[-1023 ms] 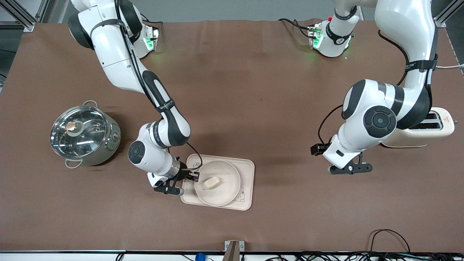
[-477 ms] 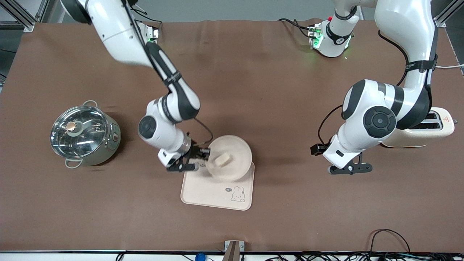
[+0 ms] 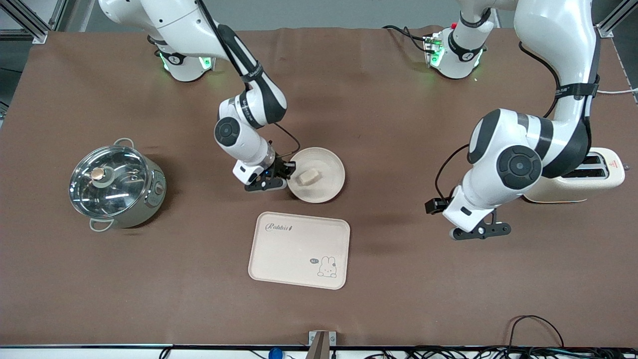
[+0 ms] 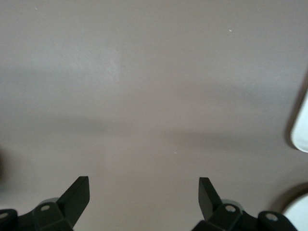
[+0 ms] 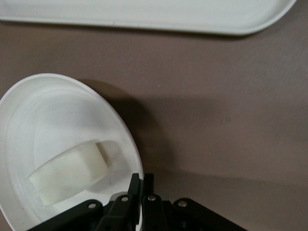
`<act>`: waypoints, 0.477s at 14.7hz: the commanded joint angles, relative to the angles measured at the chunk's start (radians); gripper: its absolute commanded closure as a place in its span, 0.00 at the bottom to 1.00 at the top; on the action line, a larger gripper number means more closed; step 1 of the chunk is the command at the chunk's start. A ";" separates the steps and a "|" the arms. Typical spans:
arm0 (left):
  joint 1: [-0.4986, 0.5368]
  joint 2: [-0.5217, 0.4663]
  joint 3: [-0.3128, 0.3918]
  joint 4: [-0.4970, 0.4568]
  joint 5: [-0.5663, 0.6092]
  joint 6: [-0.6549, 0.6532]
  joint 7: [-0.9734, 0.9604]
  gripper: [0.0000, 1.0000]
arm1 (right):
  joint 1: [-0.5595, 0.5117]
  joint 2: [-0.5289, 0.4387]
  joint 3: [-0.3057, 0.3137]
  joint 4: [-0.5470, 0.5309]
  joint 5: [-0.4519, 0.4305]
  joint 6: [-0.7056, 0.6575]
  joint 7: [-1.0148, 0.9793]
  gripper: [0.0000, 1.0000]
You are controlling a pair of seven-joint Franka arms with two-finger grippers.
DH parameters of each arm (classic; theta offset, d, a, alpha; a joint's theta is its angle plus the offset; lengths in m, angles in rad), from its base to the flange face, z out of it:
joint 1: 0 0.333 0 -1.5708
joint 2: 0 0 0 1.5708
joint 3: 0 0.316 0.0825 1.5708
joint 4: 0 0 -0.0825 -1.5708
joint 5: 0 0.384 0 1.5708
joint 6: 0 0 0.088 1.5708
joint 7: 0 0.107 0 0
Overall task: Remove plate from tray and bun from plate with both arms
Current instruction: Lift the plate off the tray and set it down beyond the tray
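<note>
The right end effector (image 3: pixel 283 174) is clamped shut on the rim of the plate (image 3: pixel 326 187), which is clear of the tray (image 3: pixel 289 257) and sits farther from the front camera than it. The bun (image 3: pixel 308 176) lies in the plate. The left end effector (image 3: pixel 479 231) hangs with fingers spread wide and empty over bare desk (image 3: pixel 398 124), near a toaster (image 3: pixel 593 179); that arm has just begun to move. A lidded pot (image 3: pixel 115 185) stands toward the right arm's end.
</note>
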 commanded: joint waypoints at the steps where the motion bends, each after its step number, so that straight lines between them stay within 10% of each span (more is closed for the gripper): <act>1: -0.005 -0.007 -0.105 0.002 0.019 -0.010 -0.210 0.00 | 0.014 -0.039 -0.005 -0.034 0.042 0.006 -0.008 0.76; 4: -0.011 0.004 -0.234 0.000 0.019 0.009 -0.441 0.00 | 0.008 -0.052 -0.006 -0.034 0.042 -0.010 0.055 0.12; 7: -0.094 0.057 -0.250 0.004 0.019 0.102 -0.545 0.00 | -0.039 -0.115 -0.014 -0.040 0.041 -0.066 0.045 0.00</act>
